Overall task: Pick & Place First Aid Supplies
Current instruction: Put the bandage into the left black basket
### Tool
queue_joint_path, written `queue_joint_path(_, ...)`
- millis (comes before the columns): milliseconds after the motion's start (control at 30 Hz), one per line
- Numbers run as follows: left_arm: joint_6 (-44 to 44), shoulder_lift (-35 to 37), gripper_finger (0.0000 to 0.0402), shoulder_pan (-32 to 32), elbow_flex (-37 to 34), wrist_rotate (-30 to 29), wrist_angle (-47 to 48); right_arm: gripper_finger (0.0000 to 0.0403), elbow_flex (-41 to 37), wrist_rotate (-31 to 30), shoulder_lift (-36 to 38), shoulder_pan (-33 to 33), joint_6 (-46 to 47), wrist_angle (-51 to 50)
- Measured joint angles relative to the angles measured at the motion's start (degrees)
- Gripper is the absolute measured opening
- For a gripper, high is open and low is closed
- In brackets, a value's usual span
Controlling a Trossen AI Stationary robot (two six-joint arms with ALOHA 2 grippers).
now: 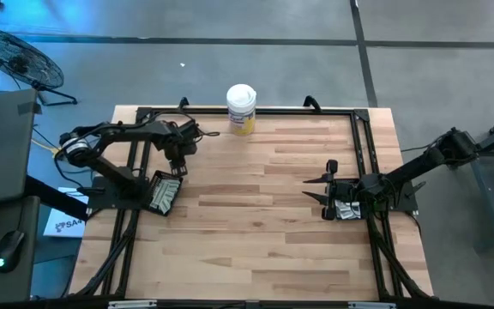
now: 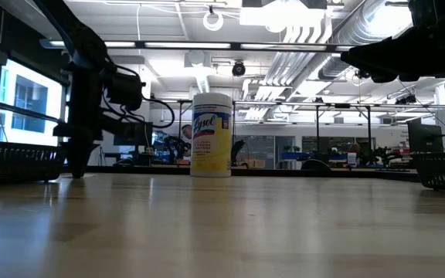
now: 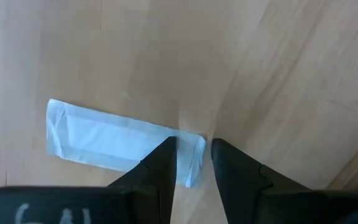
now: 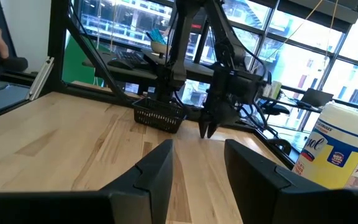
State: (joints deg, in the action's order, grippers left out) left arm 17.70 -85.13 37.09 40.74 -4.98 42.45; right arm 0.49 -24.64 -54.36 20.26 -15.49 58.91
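Left wrist view: one narrow pale strip packet (image 3: 120, 142) is recorded lying flat on the wooden table (image 3: 278, 74), its near end set between the parted fingers of the left gripper (image 3: 191, 163). No grasp is made yet; the jaws stand apart on either side of the packet's end.

High view: the left gripper (image 1: 177, 159) is placed over the table's left part, just beside a black basket (image 1: 163, 194) at the left edge, in which pale packets are seen. The right gripper (image 1: 326, 189) is held over the right part, fingers spread and empty, next to a second basket (image 1: 346, 209) holding pale packets at the right edge. A white-lidded canister (image 1: 241, 109) stands at the far edge, well apart from both.

Progress, as judged: one strip lies loose on the wood and has yet to be picked; which basket is source and which destination cannot be told. Most of the work appears outstanding.
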Motion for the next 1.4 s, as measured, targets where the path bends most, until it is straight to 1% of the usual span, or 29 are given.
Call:
queue_joint_path(100,-0.3,0.1,0.0099,0.0,-1.4,-0.1,-1.6,0.0138,0.0,0.0,0.0,0.0,0.0,0.0)
queue_joint_path(167,-0.4,0.0,0.0088,0.0,-1.5,-0.1,-1.6,0.0138,0.0,0.0,0.0,0.0,0.0,0.0)
queue_joint_path(233,-0.4,0.0,0.0067,0.0,-1.5,0.0,-1.6,0.0138,0.0,0.0,0.0,0.0,0.0,0.0)
queue_joint_path(333,-0.4,0.0,0.0023,0.0,-1.5,0.2,-1.6,0.0138,0.0,0.0,0.0,0.0,0.0,0.0)
queue_joint_path(400,-0.4,0.0,0.0007,0.0,-1.6,0.3,-1.6,0.0138,0.0,0.0,0.0,0.0,0.0,0.0)
queue_joint_path(533,-0.9,-0.1,0.0008,-0.4,-0.6,-1.0,-1.3,0.0138,0.0,0.0,0.0,0.0,0.0,0.0)
queue_joint_path(633,-1.4,0.1,0.0002,-1.9,2.2,-5.5,-1.0,0.0138,0.0,0.0,0.0,0.0,0.0,0.0)
queue_joint_path(733,-1.5,1.9,0.0001,-4.2,5.4,-8.5,-0.6,0.0138,0.0,0.0,0.0,0.0,0.0,0.0)
queue_joint_path(800,-1.8,2.3,0.0001,-5.9,7.6,-8.9,1.8,0.0138,0.0,0.0,0.0,0.0,0.0,-0.1)
queue_joint_path(933,-5.1,3.7,0.0,-9.5,13.7,-9.1,8.2,0.0138,0.0,0.0,0.0,0.0,0.0,-0.2)
queue_joint_path(1067,-10.6,5.5,0.0,-15.1,19.4,-9.1,18.0,0.0138,0.0,0.0,0.0,0.0,0.0,-0.2)
queue_joint_path(1167,-17.4,8.0,0.0,-21.1,22.2,-9.0,26.9,0.0138,0.0,0.0,0.0,0.0,0.0,-0.2)
queue_joint_path(1267,-26.3,11.1,0.0,-29.5,22.8,-7.8,34.4,0.0138,0.0,0.0,0.0,0.0,0.0,-0.4)
queue_joint_path(1333,-34.9,13.4,0.0,-36.2,22.1,-5.3,39.0,0.0138,0.0,0.0,0.0,0.0,0.0,-0.4)
queue_joint_path(1400,-43.9,15.2,0.0,-43.5,20.2,-3.0,41.5,0.0138,0.0,0.0,0.0,0.0,0.0,-0.4)
